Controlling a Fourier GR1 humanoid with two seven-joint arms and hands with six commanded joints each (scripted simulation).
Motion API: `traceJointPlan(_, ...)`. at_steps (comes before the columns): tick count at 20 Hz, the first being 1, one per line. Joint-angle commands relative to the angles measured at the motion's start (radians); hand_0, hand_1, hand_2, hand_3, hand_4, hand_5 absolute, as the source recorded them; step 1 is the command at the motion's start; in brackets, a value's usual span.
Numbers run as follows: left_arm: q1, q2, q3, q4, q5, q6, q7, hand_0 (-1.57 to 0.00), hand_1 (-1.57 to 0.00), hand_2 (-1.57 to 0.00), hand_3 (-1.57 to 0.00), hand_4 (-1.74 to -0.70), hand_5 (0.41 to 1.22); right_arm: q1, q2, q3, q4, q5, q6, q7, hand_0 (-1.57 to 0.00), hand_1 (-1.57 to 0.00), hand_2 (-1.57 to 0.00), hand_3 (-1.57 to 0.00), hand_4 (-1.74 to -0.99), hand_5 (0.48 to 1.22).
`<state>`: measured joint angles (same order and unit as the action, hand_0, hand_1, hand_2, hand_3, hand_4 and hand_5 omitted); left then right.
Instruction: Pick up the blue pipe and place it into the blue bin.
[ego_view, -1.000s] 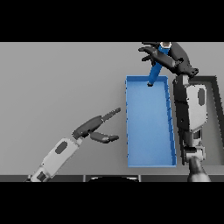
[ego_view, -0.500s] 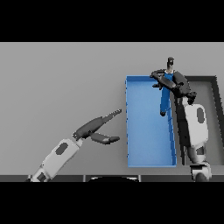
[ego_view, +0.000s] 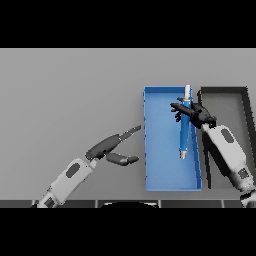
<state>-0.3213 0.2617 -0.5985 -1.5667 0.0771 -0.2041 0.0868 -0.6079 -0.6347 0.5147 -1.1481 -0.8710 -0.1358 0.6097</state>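
Holding blue pipe (ego_view: 184, 131) lengthwise over blue bin (ego_view: 155, 170) — right robot hand (ego_view: 196, 114) clamped near its upper end, aligned for lowering; left robot hand (ego_view: 112, 148) idle on surface, fingers apart

On the worktop (ego_view: 65, 90), the bin (ego_view: 160, 170) sits right of centre, a tray (ego_view: 245, 110) just beside its right side. The pipe (ego_view: 184, 135) is held lengthwise above the bin's right half. The left hand (ego_view: 112, 149) is left of the bin.
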Motion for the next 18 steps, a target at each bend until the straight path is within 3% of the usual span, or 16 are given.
traceJointPlan(1,0.005,0.000,-0.002,0.000,-0.001,0.001,0.000,0.00,0.00,0.00,0.00,-0.83,0.476,-0.007,-0.019,0.041,-0.013,-0.048,-0.011,0.000,-0.60,-0.57,-0.55,-0.33,-1.302,1.182)
traceJointPlan(4,0.012,0.006,-0.007,-0.017,-0.004,0.001,-0.005,0.00,0.00,0.00,0.00,-0.83,0.477,-0.048,-0.081,0.128,-0.070,-0.001,0.073,0.000,-0.31,-0.29,-0.28,-0.17,-1.215,1.044)
traceJointPlan(7,0.017,0.009,-0.006,-0.022,-0.003,0.005,-0.002,0.00,0.00,0.00,0.00,-0.83,0.473,-0.061,-0.097,0.171,-0.079,0.054,0.087,0.000,-0.16,-0.15,-0.14,-0.09,-1.196,0.933)
traceJointPlan(12,0.004,0.008,0.000,-0.020,0.005,0.000,0.010,0.00,0.00,0.00,0.00,-0.83,0.471,-0.064,-0.097,0.196,-0.083,0.066,0.066,0.000,-0.06,-0.05,-0.05,-0.03,-1.188,0.818)
traceJointPlan(16,0.011,0.013,-0.001,-0.024,-0.001,0.006,0.009,0.00,0.00,0.00,0.00,-0.83,0.470,-0.055,-0.094,0.194,-0.085,0.072,0.063,-0.035,-0.03,-0.02,-0.02,-0.01,-1.176,0.783)
traceJointPlan(18,0.011,0.012,-0.005,-0.030,-0.006,0.010,0.009,0.00,0.00,0.00,0.00,-0.83,0.472,-0.052,-0.109,0.204,-0.103,0.084,0.066,-0.025,-0.02,-0.01,-0.01,-0.01,-1.186,0.772)
